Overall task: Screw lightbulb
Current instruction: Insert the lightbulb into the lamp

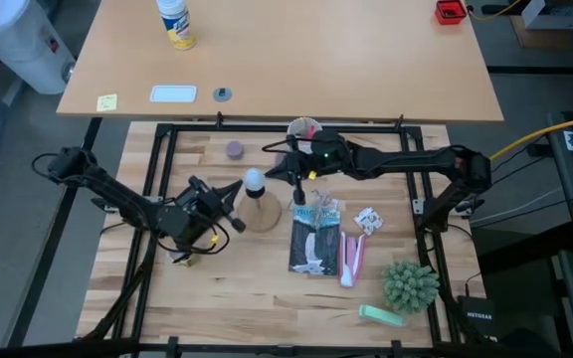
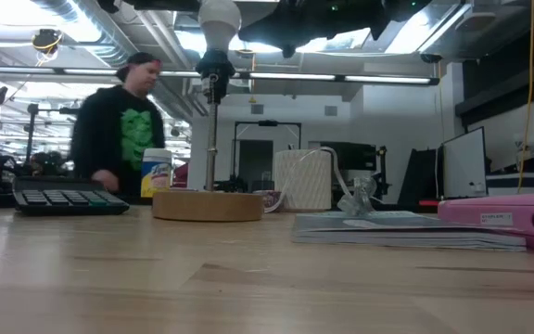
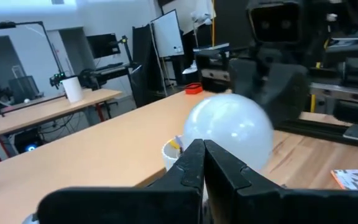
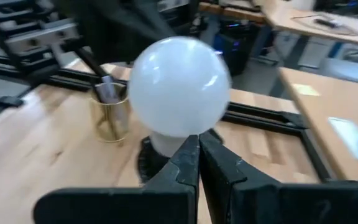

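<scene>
both claws are pinched right down, nothing caught between the fingers. right gripper (image 4: pixel 197 144) has its closed tips pointed at the neck of the lightbulb (image 4: pixel 179 87), just under the white globe, and whether the tips actually touch the glass i can't tell. left gripper (image 3: pixel 204 149) is shut too, tips aimed at the same bulb from the other side, very near it.

the bulb itself sits upright on top of the black socket post (image 2: pixel 212 130) of the round wooden stand (image 2: pixel 209 205), roughly mid table between the two arms.

my guess on the step: bulb looks already seated in the socket, so this is either the tail end of the twisting or a pause between turns. with both claws shut and empty, the next move would be to keep them shut and turn the globe by pushing its sides with the closed tips.

views: overhead shows both arms converging on the bulb, plus the packets (image 1: pixel 314 237) and the little green plant (image 1: pixel 410 284) off to the side. table-level cam shows how tall the post is and a person (image 2: pixel 123 121) at the desk behind, but barely any gripper. only the right wrist cam shows a brass-coloured cup (image 4: pixel 110 117) beyond the bulb.
</scene>
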`<state>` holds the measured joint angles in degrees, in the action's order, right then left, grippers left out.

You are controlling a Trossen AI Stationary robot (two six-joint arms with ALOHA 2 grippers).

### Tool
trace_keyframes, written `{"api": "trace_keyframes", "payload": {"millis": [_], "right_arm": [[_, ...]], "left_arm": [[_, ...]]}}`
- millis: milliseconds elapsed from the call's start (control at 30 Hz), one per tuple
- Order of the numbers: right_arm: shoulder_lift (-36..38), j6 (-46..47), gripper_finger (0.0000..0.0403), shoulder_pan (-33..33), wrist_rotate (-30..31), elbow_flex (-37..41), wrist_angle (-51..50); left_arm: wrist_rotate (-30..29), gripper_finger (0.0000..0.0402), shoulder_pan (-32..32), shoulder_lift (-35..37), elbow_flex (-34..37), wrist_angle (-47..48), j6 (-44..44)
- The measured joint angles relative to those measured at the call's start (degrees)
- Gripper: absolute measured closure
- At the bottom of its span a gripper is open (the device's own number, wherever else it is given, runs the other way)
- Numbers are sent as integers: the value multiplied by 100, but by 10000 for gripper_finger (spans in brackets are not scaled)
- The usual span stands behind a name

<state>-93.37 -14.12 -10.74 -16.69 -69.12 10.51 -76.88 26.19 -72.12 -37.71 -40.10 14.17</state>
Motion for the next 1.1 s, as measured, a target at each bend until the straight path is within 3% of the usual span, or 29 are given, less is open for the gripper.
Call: {"api": "trace_keyframes", "payload": {"millis": [167, 433, 567, 1100], "right_arm": [[119, -116, 386, -7, 539, -4, 95], [130, -116, 386, -9, 552, -4, 335], [130, -44, 386, -9, 237, -4, 310], [130, 214, 386, -7, -461, -4, 255]], "left_arm": [[-2, 400, 104, -2, 0, -149, 24], [296, 400, 266, -2, 0, -256, -41], [589, 400, 236, -4, 2, -248, -87], [478, 400, -7, -4, 1, 245, -634]]}}
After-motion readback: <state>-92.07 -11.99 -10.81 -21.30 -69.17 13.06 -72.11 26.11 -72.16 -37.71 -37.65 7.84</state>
